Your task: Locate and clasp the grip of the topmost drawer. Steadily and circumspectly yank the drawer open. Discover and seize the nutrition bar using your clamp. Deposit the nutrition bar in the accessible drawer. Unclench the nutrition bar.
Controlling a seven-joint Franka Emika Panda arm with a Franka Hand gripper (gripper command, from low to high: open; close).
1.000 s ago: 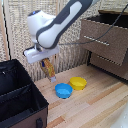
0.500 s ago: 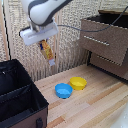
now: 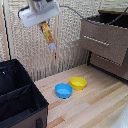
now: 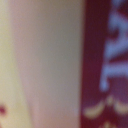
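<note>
The nutrition bar (image 3: 47,35), tan-yellow with red-orange marks, hangs high in the air in front of the woven wall, tilted a little. My clamp (image 3: 44,23) is shut on its upper end under the bulky white arm; the fingertips are mostly hidden by the packet. The wrist view is filled by a blurred close-up of the nutrition bar (image 4: 102,60), dark red with pale lettering. At the exterior view's right, the topmost drawer (image 3: 102,42) of the dark brown dresser stands pulled out, its silver handle (image 3: 96,41) facing the table. The bar is well to the left of the drawer.
A blue bowl (image 3: 63,90) and a yellow bowl (image 3: 77,83) sit side by side on the light wooden table (image 3: 95,107). A black open box (image 3: 17,95) fills the exterior view's lower left. The lower drawer (image 3: 111,65) is shut.
The arm has risen steeply with the nutrition bar in the clamp, from well above the table near the blue bowl to high in front of the wall.
</note>
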